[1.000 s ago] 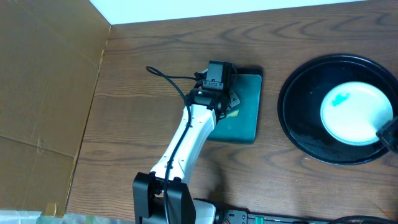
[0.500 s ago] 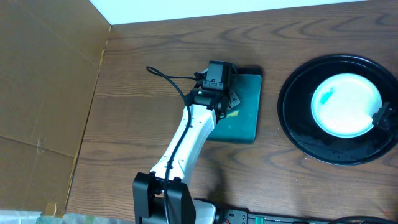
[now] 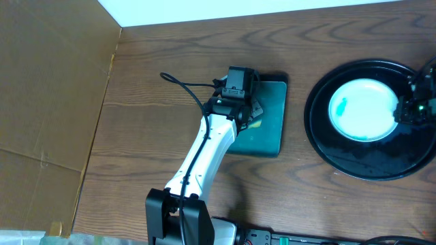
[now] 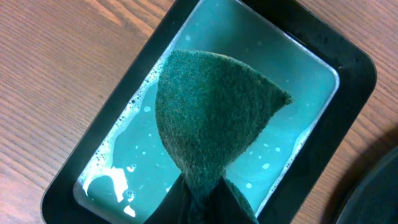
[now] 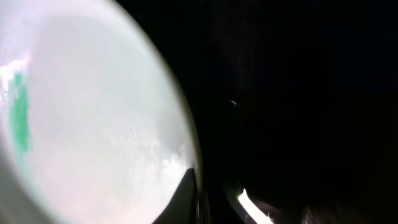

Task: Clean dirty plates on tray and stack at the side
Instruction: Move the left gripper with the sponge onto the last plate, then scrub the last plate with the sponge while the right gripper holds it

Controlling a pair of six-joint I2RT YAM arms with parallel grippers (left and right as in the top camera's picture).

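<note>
One white plate (image 3: 361, 109) with a teal smear (image 3: 340, 105) near its left side is over the round black tray (image 3: 320, 136). My right gripper (image 3: 407, 110) is shut on the plate's right rim. In the right wrist view the fingers (image 5: 200, 196) pinch the rim of the plate (image 5: 93, 124), and the smear (image 5: 20, 118) shows at the left. I cannot tell whether the plate rests on the tray. No other plates are in view. My left gripper (image 3: 246, 117) is shut on a green sponge (image 4: 211, 112) over the soapy water.
A rectangular teal tray (image 3: 269, 119) with a dark rim holds foamy water (image 4: 106, 180) at the table's middle. A cardboard wall (image 3: 48, 102) stands at the left. The left arm's base (image 3: 180, 218) and cables are at the front edge.
The right gripper has moved up and into view at the right, carrying the plate left and up across the black tray. The left arm and sponge have not moved.
</note>
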